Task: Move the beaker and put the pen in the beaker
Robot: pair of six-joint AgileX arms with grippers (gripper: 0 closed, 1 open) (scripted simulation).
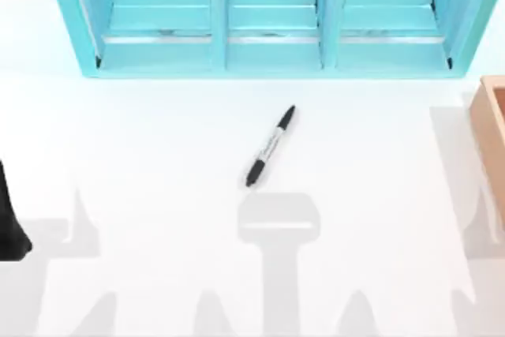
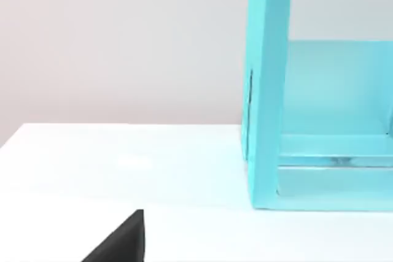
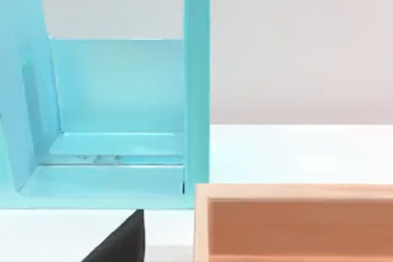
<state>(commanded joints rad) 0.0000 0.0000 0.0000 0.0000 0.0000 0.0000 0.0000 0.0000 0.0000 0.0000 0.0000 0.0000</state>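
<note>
Pen (image 1: 271, 146) lies flat on the white table (image 1: 158, 163), near the middle, slanted: black cap toward the near left, black end toward the far right, light grey barrel with print between them. It sits in front of the turquoise shelf unit (image 1: 268, 45), apart from it and touching nothing. I cannot locate the beaker in any view.

A wooden box (image 1: 491, 128) stands at the table's right edge; the right wrist view has it just beside the shelf unit's end panel. A dark part of the left arm (image 1: 9, 222) sits at the left edge of the top view, well apart from the pen. Cannot tell whether either gripper's fingers are apart or together.

Judgement: task not started.

Risks:
- The pen is round and slim, so a pinch off-centre or along the barrel could roll it or skid it away.
- With the beaker's position unknown, any reach for it is blind.
</note>
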